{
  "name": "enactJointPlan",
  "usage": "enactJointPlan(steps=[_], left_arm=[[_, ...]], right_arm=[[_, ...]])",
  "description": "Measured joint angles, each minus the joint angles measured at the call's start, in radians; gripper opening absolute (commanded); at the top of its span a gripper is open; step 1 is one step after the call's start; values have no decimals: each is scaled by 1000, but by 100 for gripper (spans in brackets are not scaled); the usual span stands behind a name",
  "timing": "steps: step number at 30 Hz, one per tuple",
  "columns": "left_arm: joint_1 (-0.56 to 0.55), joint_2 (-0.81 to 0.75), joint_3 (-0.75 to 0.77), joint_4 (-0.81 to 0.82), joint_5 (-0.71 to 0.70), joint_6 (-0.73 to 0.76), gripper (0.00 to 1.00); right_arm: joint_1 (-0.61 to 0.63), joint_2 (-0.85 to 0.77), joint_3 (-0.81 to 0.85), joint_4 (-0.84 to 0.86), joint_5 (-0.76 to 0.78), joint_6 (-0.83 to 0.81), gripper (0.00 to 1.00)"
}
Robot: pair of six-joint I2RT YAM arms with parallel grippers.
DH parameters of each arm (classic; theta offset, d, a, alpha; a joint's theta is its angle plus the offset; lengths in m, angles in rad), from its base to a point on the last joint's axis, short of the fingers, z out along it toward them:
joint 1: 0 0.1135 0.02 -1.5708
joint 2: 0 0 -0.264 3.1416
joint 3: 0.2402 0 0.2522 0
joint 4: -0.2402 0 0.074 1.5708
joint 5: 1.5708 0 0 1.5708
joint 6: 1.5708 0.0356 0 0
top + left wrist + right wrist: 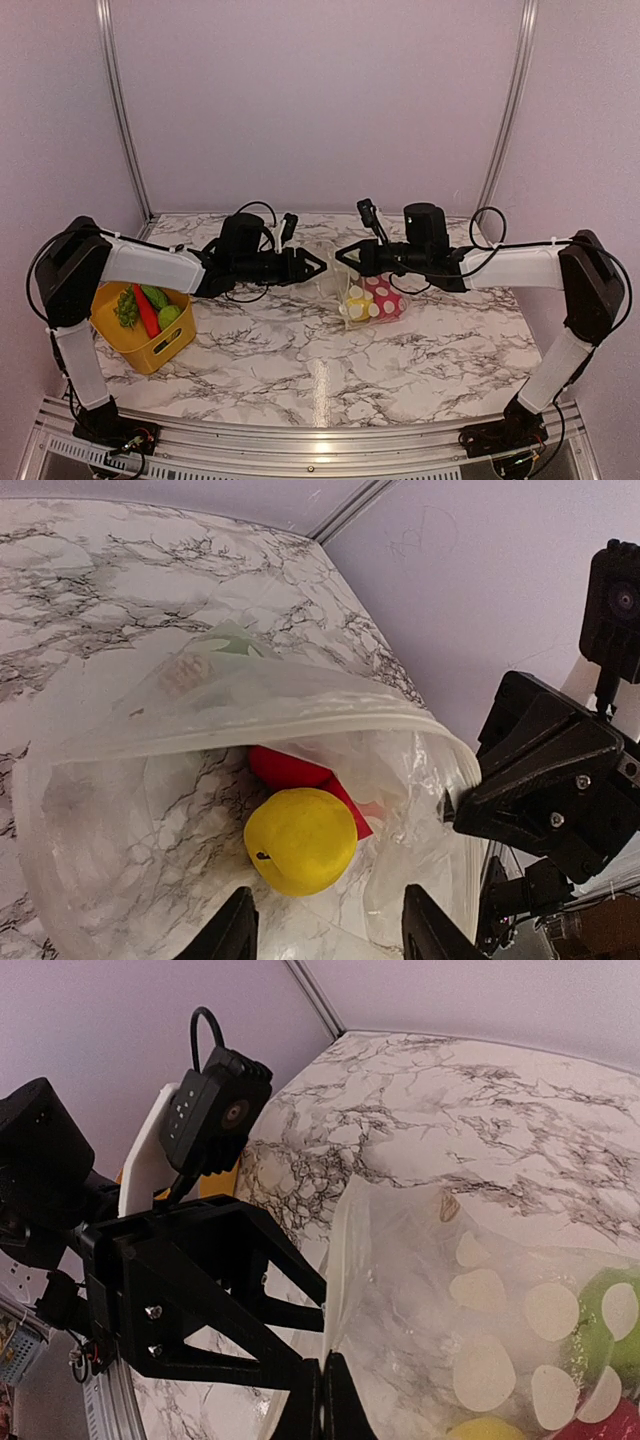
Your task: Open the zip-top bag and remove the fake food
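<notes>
The zip-top bag [367, 297] lies on the marble table between the two arms, its mouth held open toward the left. Inside it, the left wrist view shows a yellow fruit [300, 840] on a red piece [285, 770]. The right wrist view shows a green piece [612, 1332] behind the pale dots. My right gripper [341, 254] is shut on the bag's rim [345, 1260], also seen in the left wrist view [450, 806]. My left gripper [322, 266] is open at the bag's mouth, both its fingers [232, 932] in front of the opening, holding nothing.
A yellow basket [172, 349] stands at the left edge beside the left arm, holding green pieces [156, 297] and a red one [147, 311]. The booth walls and metal posts close in the back and sides.
</notes>
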Motion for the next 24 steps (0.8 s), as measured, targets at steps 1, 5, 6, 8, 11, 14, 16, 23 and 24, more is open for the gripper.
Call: enactJointPlan(steps=[1,5,6,8,11,14,16,23,24], left_arm=[[-6,31,21,13,8,-7,50],[-25,139,83,51,37,-42,50],[-28,166,99,56,42,-49,50],[-34,210,126,59,52,-59,51],[-39,263,157,60,71,-69,55],[-47,314,193,61,92,-75,61],[-51,329,204,63,102,-76,63],[-71,385,267,64,137,-63,79],[-75,395,283,64,142,-62,81]], right_arm=[[3,0,0,-3,0,0,0],[7,0,0,-11,5,-8,0],[8,0,0,-12,6,-11,0],[11,0,0,-15,9,-14,0],[13,-1,0,-21,19,-15,0],[15,-2,0,-29,27,-15,0],[16,-5,0,-32,32,-15,0],[16,-17,0,-33,48,-14,0],[16,-17,0,-33,50,-13,0]])
